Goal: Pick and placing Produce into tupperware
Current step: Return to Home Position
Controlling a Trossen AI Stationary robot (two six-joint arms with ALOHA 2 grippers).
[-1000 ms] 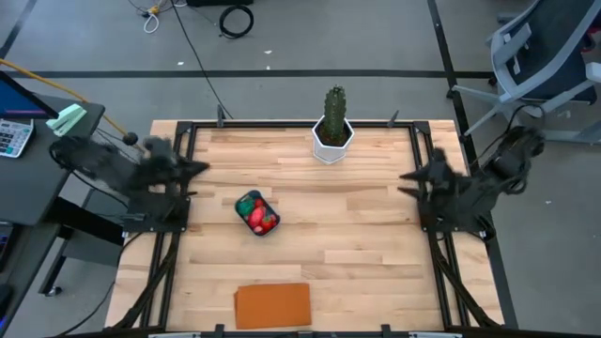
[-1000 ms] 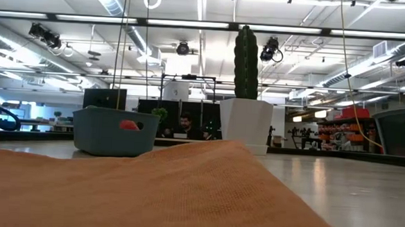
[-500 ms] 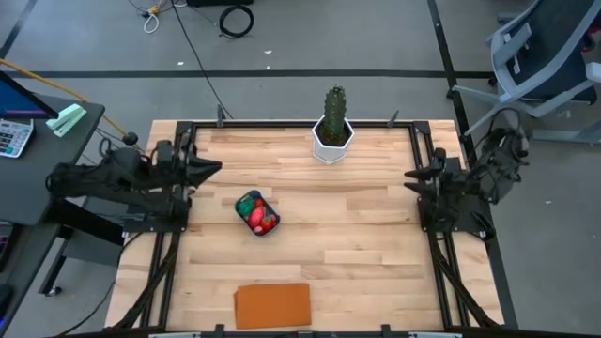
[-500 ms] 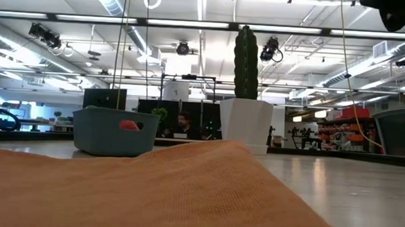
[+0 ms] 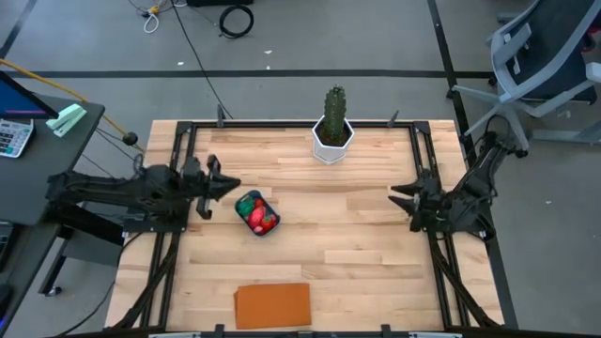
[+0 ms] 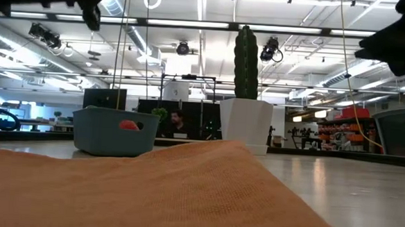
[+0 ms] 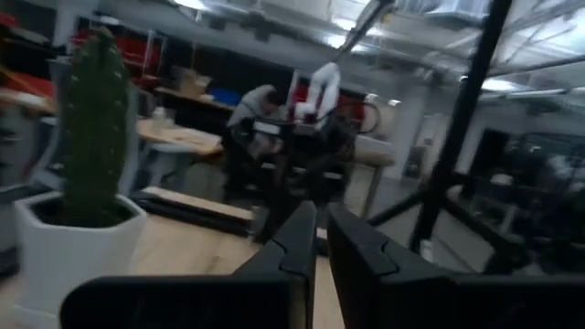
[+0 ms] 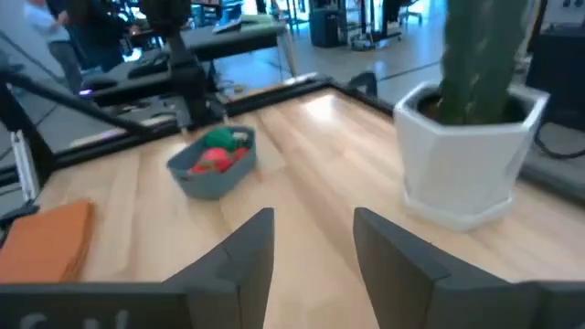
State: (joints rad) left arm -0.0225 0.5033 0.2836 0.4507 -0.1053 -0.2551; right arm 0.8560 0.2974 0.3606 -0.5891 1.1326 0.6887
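The teal tupperware (image 5: 257, 213) sits on the wooden table left of centre, with red and green produce (image 5: 255, 208) lying inside it. In the low view a red piece (image 6: 127, 125) shows through the hole in its side. The right wrist view also shows the tupperware (image 8: 212, 164) with the produce in it. My left gripper (image 5: 231, 185) hovers just left of the tupperware, fingers shut (image 7: 322, 239), holding nothing. My right gripper (image 5: 394, 195) hangs over the table's right side, open (image 8: 311, 239) and empty.
A tall green cactus in a white pot (image 5: 332, 127) stands at the middle of the far edge. A folded orange cloth (image 5: 272, 305) lies at the near edge and fills the low view's foreground (image 6: 150, 187). Bare wood lies between the two grippers.
My left gripper has come in from the table's left edge toward the tupperware, moving right and slightly nearer. My right gripper has come down lower over the table's right side. The tupperware and produce have stayed put.
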